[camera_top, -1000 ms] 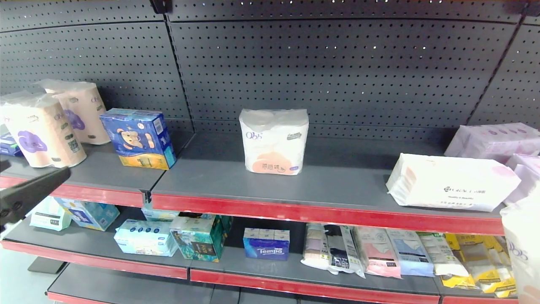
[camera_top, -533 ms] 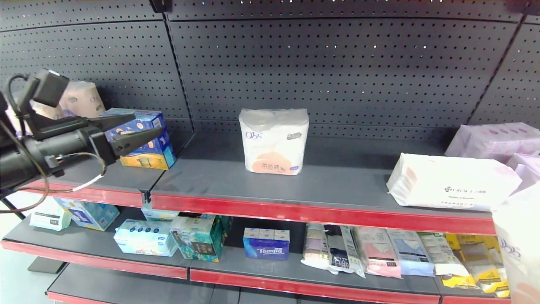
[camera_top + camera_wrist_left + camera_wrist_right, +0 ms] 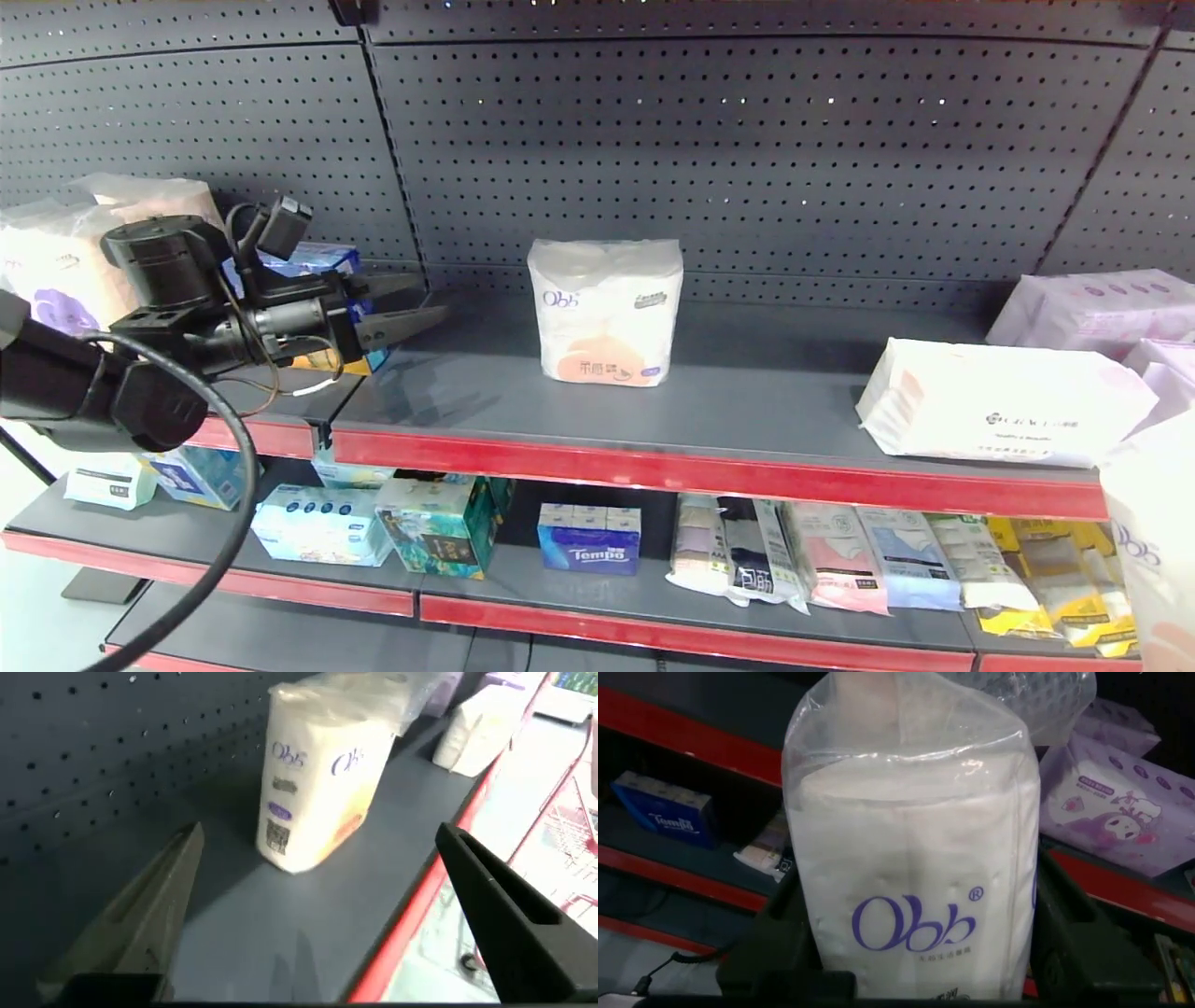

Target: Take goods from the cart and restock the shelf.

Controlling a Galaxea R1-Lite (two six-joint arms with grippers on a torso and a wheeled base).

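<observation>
Placing is the step in hand; the right jaws grasp a roll pack (image 3: 915, 887) low on the right, in front of and below the upper shelf (image 3: 747, 401), not yet on it; the left jaws stand released and empty over the shelf's left part, near the standing pack (image 3: 605, 313); next, I judge, the held pack must rise over the red lip and land upright on bare shelf between the standing pack and the flat white pack (image 3: 999, 401).

Dark perforated back wall (image 3: 747, 159), pale floor (image 3: 28, 616)
</observation>
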